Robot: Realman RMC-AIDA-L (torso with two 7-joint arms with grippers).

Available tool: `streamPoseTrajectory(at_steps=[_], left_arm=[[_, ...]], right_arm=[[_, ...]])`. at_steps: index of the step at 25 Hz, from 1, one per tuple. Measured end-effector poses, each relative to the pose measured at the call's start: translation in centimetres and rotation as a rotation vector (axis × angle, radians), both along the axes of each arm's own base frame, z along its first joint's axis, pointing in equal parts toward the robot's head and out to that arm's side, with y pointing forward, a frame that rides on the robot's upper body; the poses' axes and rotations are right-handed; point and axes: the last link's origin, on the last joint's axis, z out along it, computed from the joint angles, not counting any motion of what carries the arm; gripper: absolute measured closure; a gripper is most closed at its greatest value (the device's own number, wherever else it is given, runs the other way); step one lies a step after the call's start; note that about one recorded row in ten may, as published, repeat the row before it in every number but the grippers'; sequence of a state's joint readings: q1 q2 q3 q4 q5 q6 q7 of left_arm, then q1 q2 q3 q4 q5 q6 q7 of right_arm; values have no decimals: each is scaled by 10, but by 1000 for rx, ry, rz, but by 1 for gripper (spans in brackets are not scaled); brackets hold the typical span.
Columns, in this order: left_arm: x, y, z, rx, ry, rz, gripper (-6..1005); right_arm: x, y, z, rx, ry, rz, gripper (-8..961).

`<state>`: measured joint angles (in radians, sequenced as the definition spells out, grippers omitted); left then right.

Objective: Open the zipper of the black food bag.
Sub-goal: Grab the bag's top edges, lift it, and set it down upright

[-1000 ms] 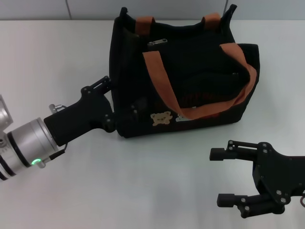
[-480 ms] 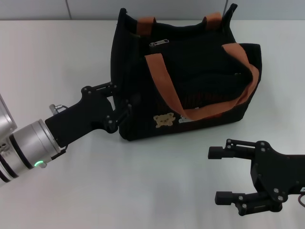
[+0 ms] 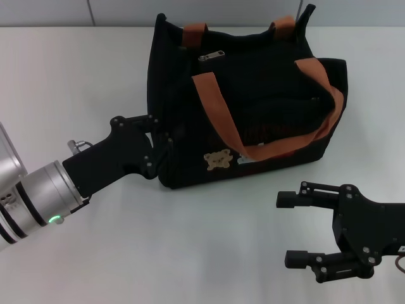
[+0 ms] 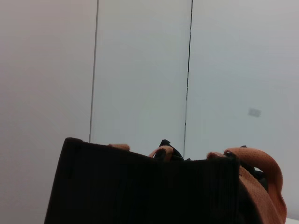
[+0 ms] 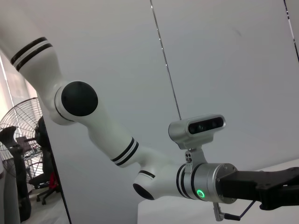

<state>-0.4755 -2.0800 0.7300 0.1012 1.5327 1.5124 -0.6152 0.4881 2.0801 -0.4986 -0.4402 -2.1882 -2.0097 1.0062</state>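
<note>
A: Bag position? 
B: The black food bag point(image 3: 253, 107) is sitting upper centre on the tabletop point(image 3: 76, 69); the zipper point(image 3: 211, 56) pull is lying near its top edge.

A: Gripper states? 
B: The left gripper point(image 3: 161, 136) is pressing against the bag's left side, slightly open and closing. The right gripper point(image 3: 292, 229) is hovering lower right, spread wide, holding nothing.

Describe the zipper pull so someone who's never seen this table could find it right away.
Start at the black food bag on the white table. Look at its top edge nearest the wall, between the two orange handle ends. The zipper pull there is the only small silver metal piece.
</note>
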Motion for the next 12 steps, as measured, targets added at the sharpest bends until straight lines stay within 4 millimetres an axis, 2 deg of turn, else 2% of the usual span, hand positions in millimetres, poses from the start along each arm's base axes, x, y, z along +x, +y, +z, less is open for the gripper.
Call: streamPoseTrajectory(at_steps=[12], left_arm=[[-1, 0, 2, 17, -10, 8, 893]], right_arm=[[1, 1, -4, 2, -3, -19, 123]])
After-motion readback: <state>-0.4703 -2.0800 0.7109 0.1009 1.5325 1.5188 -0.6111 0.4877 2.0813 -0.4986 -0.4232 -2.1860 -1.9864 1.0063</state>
